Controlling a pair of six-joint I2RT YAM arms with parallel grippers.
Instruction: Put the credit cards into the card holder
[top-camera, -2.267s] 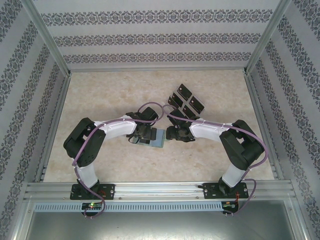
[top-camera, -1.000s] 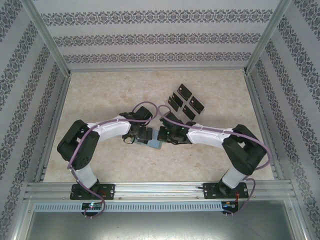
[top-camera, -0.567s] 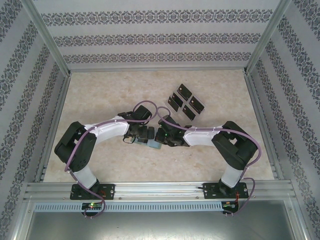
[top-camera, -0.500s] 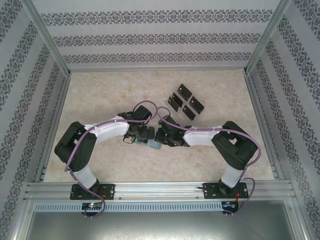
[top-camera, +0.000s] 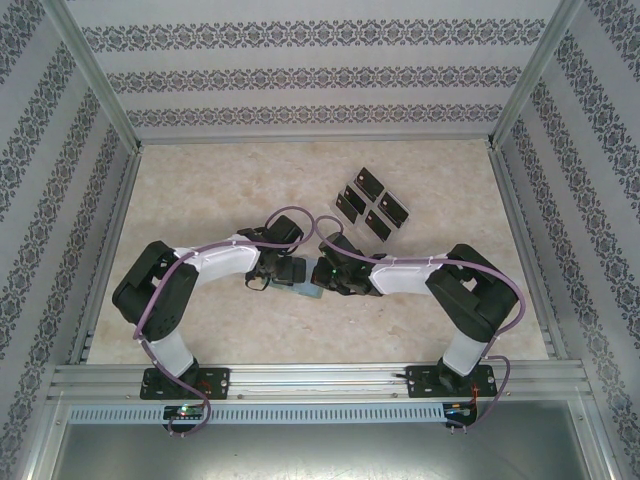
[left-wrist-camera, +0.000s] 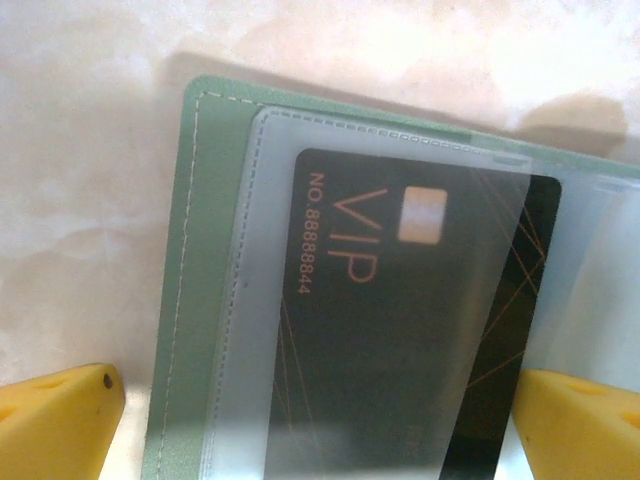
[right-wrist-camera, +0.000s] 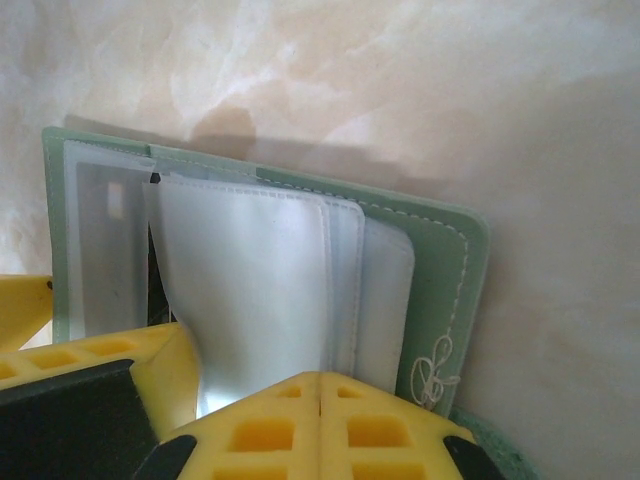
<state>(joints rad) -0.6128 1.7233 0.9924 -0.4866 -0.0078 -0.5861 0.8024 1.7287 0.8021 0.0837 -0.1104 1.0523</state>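
Observation:
The grey-green card holder (top-camera: 308, 291) lies open on the table between both grippers. In the left wrist view its cover (left-wrist-camera: 200, 250) carries clear sleeves, and a black credit card (left-wrist-camera: 400, 330) marked VIP sits partly inside one, its right end sticking out. My left gripper (left-wrist-camera: 320, 428) stands open, one yellow fingertip (left-wrist-camera: 60, 420) on each side of that card, and is seen from above (top-camera: 289, 272). My right gripper (right-wrist-camera: 320, 385) is shut, with its tips over the clear sleeves (right-wrist-camera: 250, 280) of the card holder (right-wrist-camera: 450, 270). Several more credit cards (top-camera: 372, 205) lie behind on the table.
The beige marbled table (top-camera: 200, 190) is enclosed by patterned walls and aluminium posts. A metal rail (top-camera: 320, 380) runs along the near edge by the arm bases. Both arms crowd the table's middle, and purple cables loop over them.
My right gripper has slid left over the card holder's sleeves and closed. The left gripper stays open at the holder, barely shifted. The cards behind have not moved.

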